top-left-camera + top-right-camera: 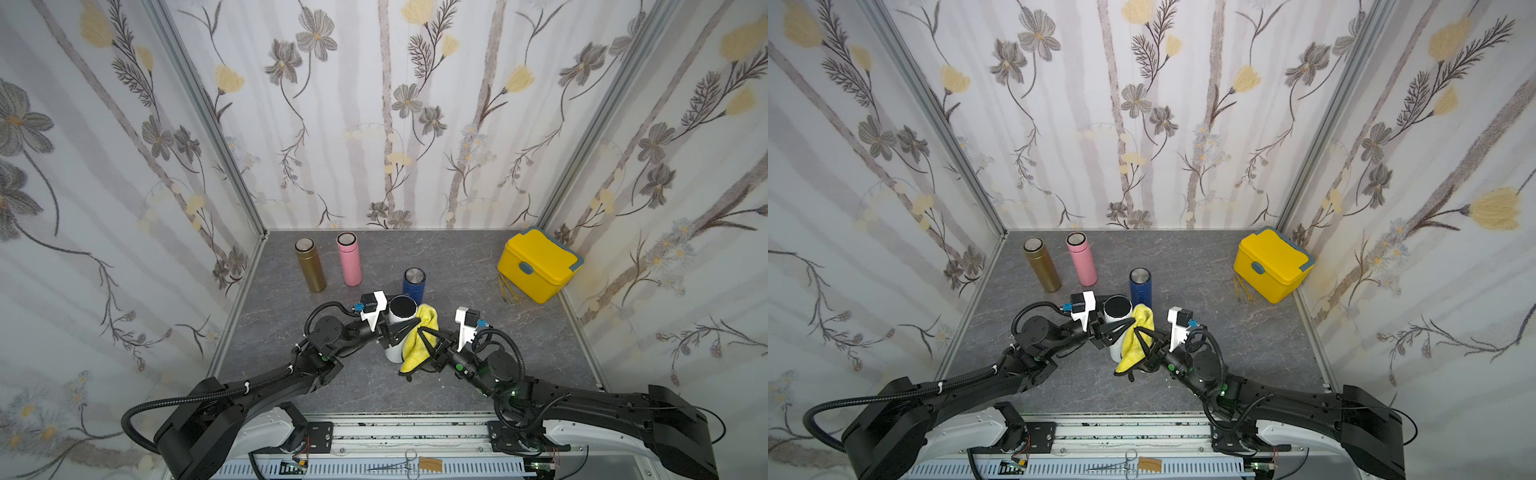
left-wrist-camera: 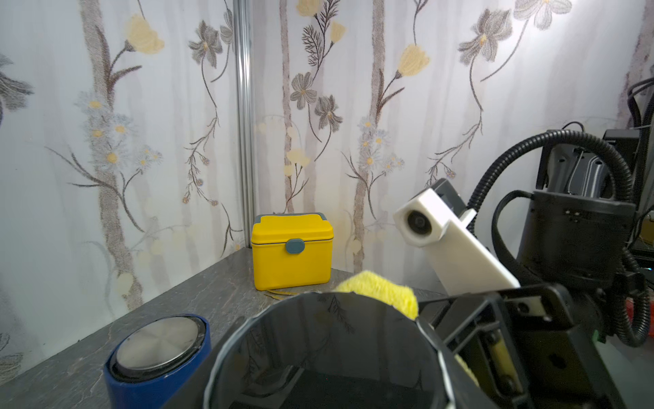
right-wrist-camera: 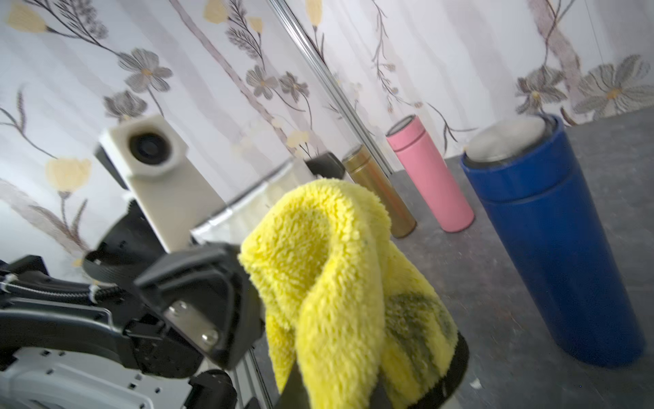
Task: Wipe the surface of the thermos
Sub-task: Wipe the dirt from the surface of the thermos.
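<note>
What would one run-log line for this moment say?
left claw: shut on thermos | right claw: shut on cloth | cloth against thermos

I can read no text, label, brand, number or sign anywhere around me. The flasks, the yellow box (image 1: 539, 262) and the cloth show plain surfaces, and the walls carry only a flower pattern.
</note>
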